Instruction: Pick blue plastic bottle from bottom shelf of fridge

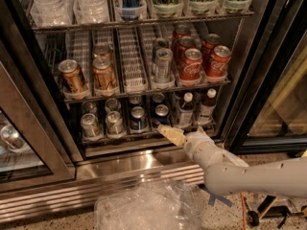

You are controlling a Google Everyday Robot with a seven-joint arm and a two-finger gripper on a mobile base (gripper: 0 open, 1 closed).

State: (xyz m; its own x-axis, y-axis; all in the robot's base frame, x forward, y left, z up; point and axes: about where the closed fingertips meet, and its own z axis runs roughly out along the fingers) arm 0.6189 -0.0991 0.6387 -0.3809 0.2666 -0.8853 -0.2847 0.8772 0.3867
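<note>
**Bottle (185, 110) stands just up and right of the gripper (168, 132)**

The gripper hangs at the front edge of the bottom shelf (122, 137), low in the fridge (120, 163). Its tan tip points up and left, toward a Pepsi can (161, 115). It is open.

The bottle stands upright with its long axis vertical and its white cap on top. It is behind the shelf's front edge, near the tip and, as far as I can see, apart from it. A second bottle (206, 105) of the same kind stands just to its right. I take the nearer one as my target, though I cannot tell the two apart by label.

I judge that the tip must swing right and push inward, entering from the front. The rack of Coke cans (192, 63) sits low over both caps.

Hidden or unclear:
- The rear cans are lost in shadow.
</note>
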